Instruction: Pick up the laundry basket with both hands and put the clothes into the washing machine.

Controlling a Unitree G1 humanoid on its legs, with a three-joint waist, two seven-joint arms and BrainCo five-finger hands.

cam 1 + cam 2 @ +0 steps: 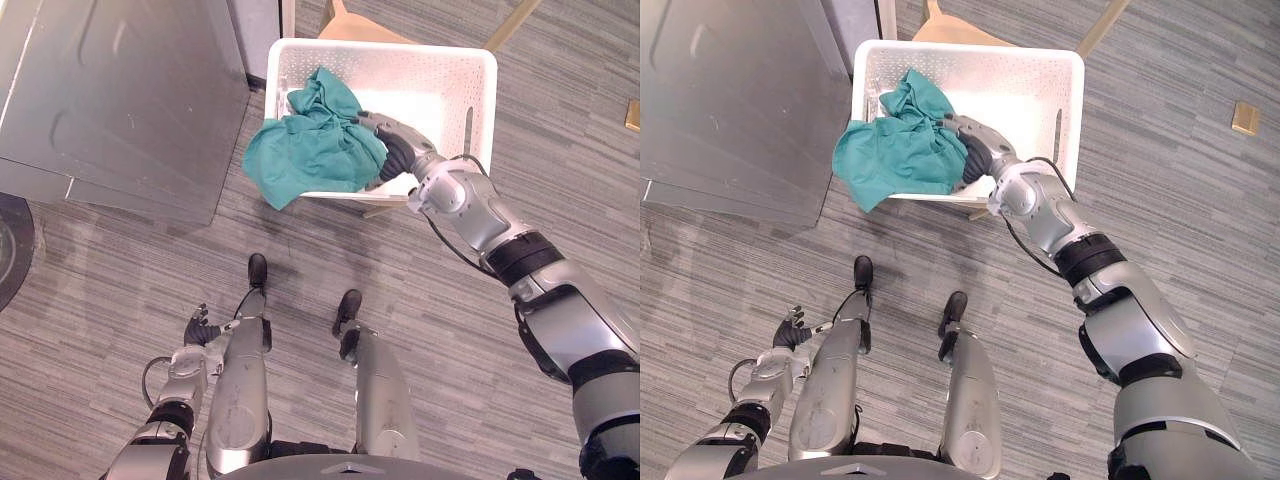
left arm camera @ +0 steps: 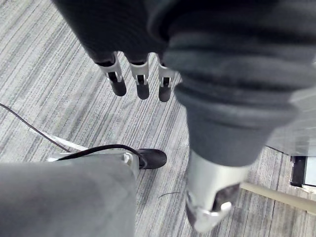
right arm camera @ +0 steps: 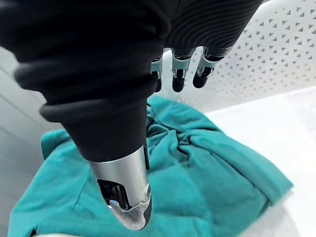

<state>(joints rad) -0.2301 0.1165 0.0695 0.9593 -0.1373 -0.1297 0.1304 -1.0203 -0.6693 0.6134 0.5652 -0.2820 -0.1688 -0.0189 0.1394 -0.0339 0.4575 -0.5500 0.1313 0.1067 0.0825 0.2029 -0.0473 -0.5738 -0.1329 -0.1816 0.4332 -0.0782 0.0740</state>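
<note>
A white perforated laundry basket (image 1: 482,62) stands ahead of me on a tan wooden seat. A teal cloth (image 1: 312,150) lies bunched in its left front corner and hangs over the front rim. My right hand (image 1: 392,150) reaches over that rim and rests against the right side of the cloth. In the right wrist view its fingers (image 3: 178,79) and thumb (image 3: 126,190) stay relaxed above the teal cloth (image 3: 207,182), curled round nothing. My left hand (image 1: 200,328) hangs low beside my left leg, far from the basket, its fingers (image 2: 141,81) relaxed and empty.
A grey metal washing machine (image 1: 120,95) fills the upper left, close to the basket's left side. A dark round part (image 1: 10,245) shows at the far left edge. Wooden chair legs (image 1: 512,22) stick out behind the basket. A small tan block (image 1: 632,115) lies on the striped floor at right.
</note>
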